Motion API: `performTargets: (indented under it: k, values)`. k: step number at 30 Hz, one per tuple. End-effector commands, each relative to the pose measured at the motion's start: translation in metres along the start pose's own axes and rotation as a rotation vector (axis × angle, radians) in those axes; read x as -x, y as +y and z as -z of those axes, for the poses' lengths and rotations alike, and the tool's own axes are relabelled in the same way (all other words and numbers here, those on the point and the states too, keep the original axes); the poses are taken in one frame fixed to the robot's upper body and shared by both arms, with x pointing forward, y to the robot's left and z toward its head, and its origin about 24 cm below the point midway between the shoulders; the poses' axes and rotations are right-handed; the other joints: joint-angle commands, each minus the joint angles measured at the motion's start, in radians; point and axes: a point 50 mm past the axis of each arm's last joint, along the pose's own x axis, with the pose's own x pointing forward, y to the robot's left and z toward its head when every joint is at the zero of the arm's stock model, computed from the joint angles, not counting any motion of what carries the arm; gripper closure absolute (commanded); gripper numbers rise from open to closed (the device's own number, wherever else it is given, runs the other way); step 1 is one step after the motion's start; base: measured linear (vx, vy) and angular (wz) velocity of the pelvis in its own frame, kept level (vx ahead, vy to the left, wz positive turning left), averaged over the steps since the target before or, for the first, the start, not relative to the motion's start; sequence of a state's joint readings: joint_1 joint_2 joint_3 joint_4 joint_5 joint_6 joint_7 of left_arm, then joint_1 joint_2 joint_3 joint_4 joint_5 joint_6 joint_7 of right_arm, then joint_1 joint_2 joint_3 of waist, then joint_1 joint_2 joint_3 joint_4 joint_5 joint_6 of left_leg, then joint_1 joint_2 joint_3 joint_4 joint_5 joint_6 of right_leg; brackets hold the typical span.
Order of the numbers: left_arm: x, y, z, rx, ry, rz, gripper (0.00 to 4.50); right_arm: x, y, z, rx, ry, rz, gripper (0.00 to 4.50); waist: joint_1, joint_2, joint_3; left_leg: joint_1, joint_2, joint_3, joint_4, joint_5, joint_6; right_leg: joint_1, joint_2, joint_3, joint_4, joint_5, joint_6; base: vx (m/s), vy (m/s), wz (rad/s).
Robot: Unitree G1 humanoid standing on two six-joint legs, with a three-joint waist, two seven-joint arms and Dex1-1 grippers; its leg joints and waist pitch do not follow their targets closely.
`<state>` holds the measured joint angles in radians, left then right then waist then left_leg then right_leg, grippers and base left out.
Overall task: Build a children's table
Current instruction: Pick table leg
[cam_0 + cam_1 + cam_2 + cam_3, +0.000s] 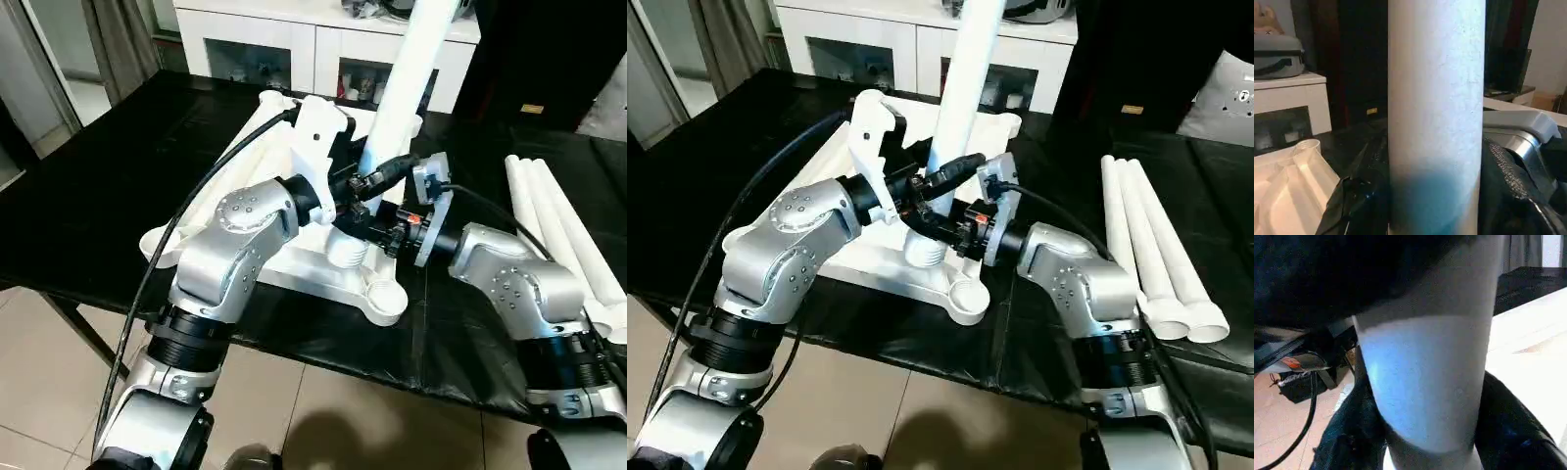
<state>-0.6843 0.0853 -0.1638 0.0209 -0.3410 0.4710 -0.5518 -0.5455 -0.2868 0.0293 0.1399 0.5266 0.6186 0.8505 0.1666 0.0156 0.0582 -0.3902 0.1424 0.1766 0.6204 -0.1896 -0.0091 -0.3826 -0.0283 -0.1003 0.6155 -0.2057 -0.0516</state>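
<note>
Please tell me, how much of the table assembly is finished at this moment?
Early stage. Done: the tabletop lies upside down on the black work table. In hand: both the left gripper and the right gripper clasp one upright leg at a near-corner socket. Left: three spare legs lie loose on the right; the near corner socket is empty.

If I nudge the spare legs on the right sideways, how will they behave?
The spare legs are smooth round tubes lying side by side on the black table, so they will probably roll rather than slide. Their flared ends may make them curve as they roll. They look hollow and plastic, so likely light and stiff.
</note>
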Motion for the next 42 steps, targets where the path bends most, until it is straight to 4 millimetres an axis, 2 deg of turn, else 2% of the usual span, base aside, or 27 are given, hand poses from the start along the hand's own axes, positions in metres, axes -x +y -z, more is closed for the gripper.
performTargets:
  k: [1,4,5,10,11,21,25,26,33,42]
  values:
    - [-0.003,-0.008,-0.005,0.006,-0.019,0.037,2.62,0.002,-0.004,-0.005,0.01,-0.019,0.038,2.51,-0.002,-0.008,-0.079,0.02,0.113,-0.05,-0.064,-0.039,0.073,0.052,-0.156,0.08,-0.067,-0.096,-0.125,0.0,0.0,0.0]
    - [-0.003,-0.005,-0.004,0.012,-0.015,0.011,2.62,0.003,-0.005,-0.005,0.011,-0.02,0.045,2.53,-0.002,-0.008,-0.078,0.02,0.113,-0.05,-0.064,-0.045,0.071,0.052,-0.156,0.08,-0.067,-0.092,-0.13,0.0,0.0,0.0]
    - [-0.003,-0.004,-0.005,0.05,-0.02,0.024,2.06,0.003,-0.005,-0.004,0.013,-0.018,0.051,2.54,-0.002,-0.008,-0.079,0.019,0.111,-0.049,-0.063,-0.044,0.07,0.054,-0.157,0.08,-0.067,-0.09,-0.131,0.0,0.0,0.0]
    - [-0.003,-0.001,-0.008,0.03,-0.032,-0.007,1.7,0.003,-0.005,-0.001,0.015,-0.008,0.057,2.57,-0.001,-0.008,-0.079,0.019,0.112,-0.05,-0.063,-0.043,0.073,0.053,-0.156,0.08,-0.068,-0.089,-0.131,0.0,0.0,0.0]
    - [-0.003,0.001,-0.008,0.022,-0.034,-0.03,1.49,0.004,-0.005,-0.001,0.017,-0.005,0.058,2.58,-0.002,-0.008,-0.079,0.019,0.113,-0.05,-0.063,-0.042,0.075,0.052,-0.155,0.079,-0.068,-0.084,-0.13,0.0,0.0,0.0]
    - [-0.003,0.001,-0.012,0.038,-0.06,-0.028,1.45,0.004,-0.006,0.001,0.03,0.008,0.069,2.62,-0.002,-0.008,-0.08,0.02,0.114,-0.051,-0.063,-0.038,0.076,0.053,-0.155,0.079,-0.065,-0.07,-0.136,0.0,0.0,0.0]
    - [-0.003,0.001,-0.014,0.051,-0.073,-0.032,1.83,0.004,-0.007,0.002,0.033,0.015,0.07,2.62,-0.001,-0.006,-0.079,0.019,0.112,-0.05,-0.062,-0.043,0.073,0.054,-0.156,0.079,-0.067,-0.08,-0.136,0.0,0.0,0.0]
    - [-0.004,0.001,-0.014,0.051,-0.073,-0.032,2.07,0.004,-0.007,0.002,0.033,0.016,0.069,2.62,-0.002,-0.007,-0.079,0.019,0.113,-0.051,-0.063,-0.043,0.075,0.053,-0.155,0.079,-0.067,-0.079,-0.134,0.0,0.0,0.0]
    - [-0.004,0.003,-0.013,0.054,-0.073,-0.036,2.53,0.004,-0.007,0.002,0.04,0.019,0.066,2.62,-0.002,-0.007,-0.08,0.019,0.114,-0.051,-0.062,-0.038,0.078,0.054,-0.156,0.08,-0.064,-0.058,-0.141,0.0,0.0,0.0]
    - [-0.004,0.003,-0.015,0.061,-0.081,-0.031,2.66,0.004,-0.008,0.002,0.064,0.027,0.081,2.62,-0.001,-0.005,-0.08,0.02,0.114,-0.051,-0.062,-0.042,0.077,0.053,-0.156,0.079,-0.064,-0.061,-0.141,0.0,0.0,0.0]
